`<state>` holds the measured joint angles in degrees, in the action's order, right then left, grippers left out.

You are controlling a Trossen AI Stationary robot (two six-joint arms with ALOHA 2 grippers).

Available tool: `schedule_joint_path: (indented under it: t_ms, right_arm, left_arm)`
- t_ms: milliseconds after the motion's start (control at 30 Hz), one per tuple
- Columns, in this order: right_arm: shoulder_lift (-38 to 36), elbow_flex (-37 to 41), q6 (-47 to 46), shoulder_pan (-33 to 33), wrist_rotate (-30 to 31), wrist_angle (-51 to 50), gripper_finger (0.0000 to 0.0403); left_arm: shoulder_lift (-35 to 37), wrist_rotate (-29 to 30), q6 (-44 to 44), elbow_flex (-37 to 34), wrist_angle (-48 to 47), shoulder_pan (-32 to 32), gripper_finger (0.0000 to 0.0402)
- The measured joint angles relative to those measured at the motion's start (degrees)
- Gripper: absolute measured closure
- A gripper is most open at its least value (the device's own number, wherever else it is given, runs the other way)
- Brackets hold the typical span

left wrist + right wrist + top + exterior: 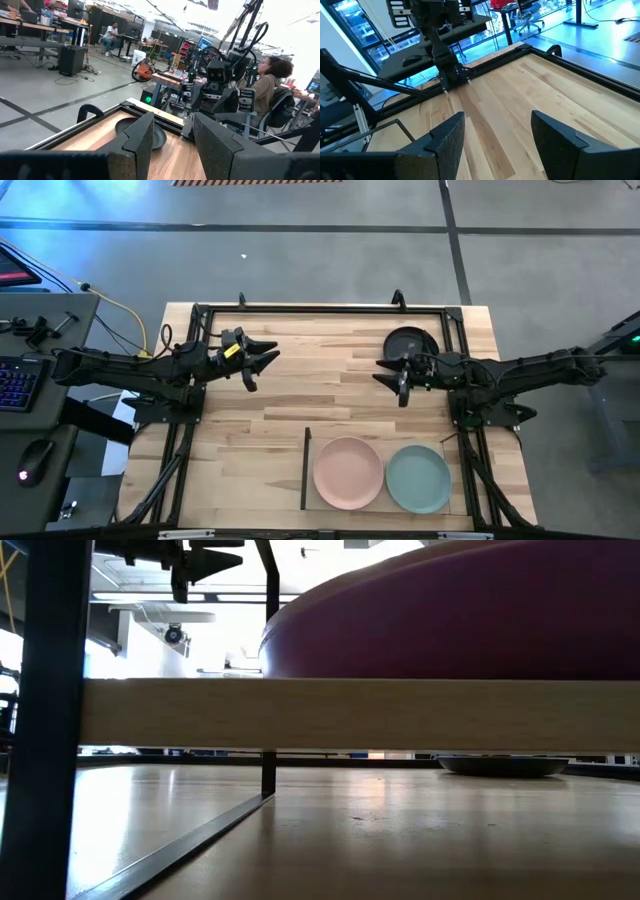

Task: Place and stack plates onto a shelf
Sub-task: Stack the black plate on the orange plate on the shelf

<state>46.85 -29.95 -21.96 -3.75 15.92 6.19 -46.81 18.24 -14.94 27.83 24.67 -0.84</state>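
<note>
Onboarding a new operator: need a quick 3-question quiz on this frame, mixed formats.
1. True or false: the black plate lies on the shelf.
2. Which plates are on the shelf? A) pink and pale blue-green B) black and pink C) none
3. Fill in: the right end effector hovers beside the ___ plate.

Key: 1 false; it lies on the tabletop near the far edge. 2 A; the pink plate and the pale blue-green plate lie side by side. 3 black.

2 plates (348, 472) side by side on shelf (460, 502), 1 plate (410, 341) behind
</note>
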Motion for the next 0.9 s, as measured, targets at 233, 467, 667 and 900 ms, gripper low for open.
schedule_joint_path:
  t_ms: [233,467,667,900]
  right_arm:
    - [0.0,0.0,-0.1,0.0,0.0,0.0,0.0194]
    - [0.0,-0.1,-12.4,0.2,4.1,-2.7,0.0194]
    - [0.3,-0.1,-59.1,6.6,8.8,-35.6,0.0194]
    - [0.3,0.1,-74.3,10.4,8.6,-61.1,0.0194]
  left_arm:
    - [0.0,-0.1,0.0,0.0,0.0,0.0,0.0273]
    - [0.0,-0.1,0.0,0.0,0.0,0.0,0.0273]
    - [0.0,-0.1,0.0,0.0,0.0,0.0,0.0273]
    - [0.0,-0.1,0.0,0.0,0.0,0.0,0.0273]
